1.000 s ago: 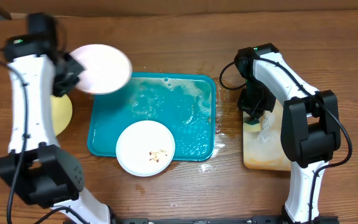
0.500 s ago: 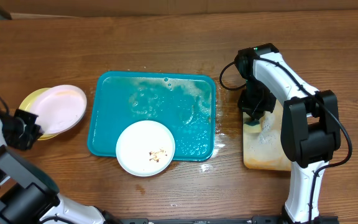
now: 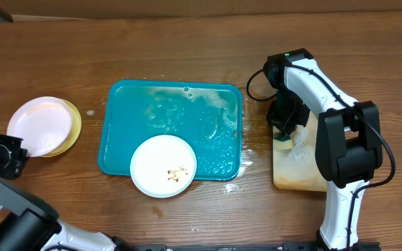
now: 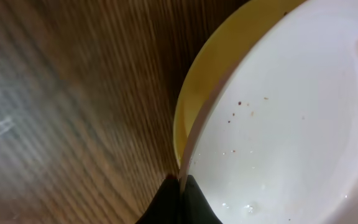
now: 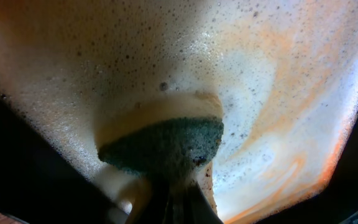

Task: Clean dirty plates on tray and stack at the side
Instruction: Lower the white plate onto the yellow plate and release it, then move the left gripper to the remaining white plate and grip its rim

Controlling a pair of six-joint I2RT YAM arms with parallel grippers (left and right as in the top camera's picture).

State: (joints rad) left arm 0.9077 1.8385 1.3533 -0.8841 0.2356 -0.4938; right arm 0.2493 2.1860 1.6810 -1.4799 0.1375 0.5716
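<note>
The teal tray lies mid-table, wet and foamy. One white plate with brown smears rests on its front edge. At the far left, a white plate is held above the pale yellow-green plate. My left gripper is shut on the white plate's rim, over the yellow-green plate. My right gripper is shut on a green-and-yellow sponge, held down in the foamy tan tray.
The tan tray holds soapy foam and stands right of the teal tray. Water is spilled on the wood between the two trays. A cable runs by the right arm.
My left arm carried the white plate from above the teal tray's back left corner out to the left and holds it over the yellow-green plate. The right arm has not moved.
</note>
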